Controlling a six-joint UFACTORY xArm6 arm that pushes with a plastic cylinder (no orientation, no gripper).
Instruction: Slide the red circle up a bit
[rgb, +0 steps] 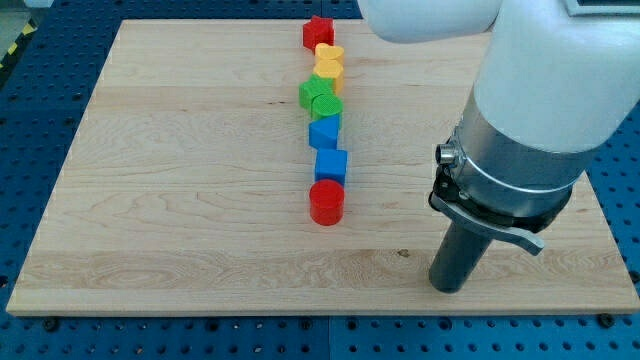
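Here's the board (180, 200), pale wood on a blue perforated bench (40, 60), and a tidy column of blocks runs down its middle. At the near end of that column sits the red circle (326, 202), upright, just touching or almost touching the blue cube (331, 164) behind it. Going farther back: a second blue block (324, 131), shape hard to call, then two green blocks (318, 97) crowded together, then two yellow ones (329, 62), and at the far end a red star-like block (318, 31). All of them huddle in one line, each against the next.

Now my tip (447, 287): it stands on the wood well to the right of the red circle and a little nearer than it, with bare board between the two. Nothing touches it. There's no claw on this arm, only the dark rod under a big white housing (540, 80), so spread or pressed together doesn't apply; it holds nothing.

The red circle lies left of the tip and slightly farther back, clear of it, at the column's foot.
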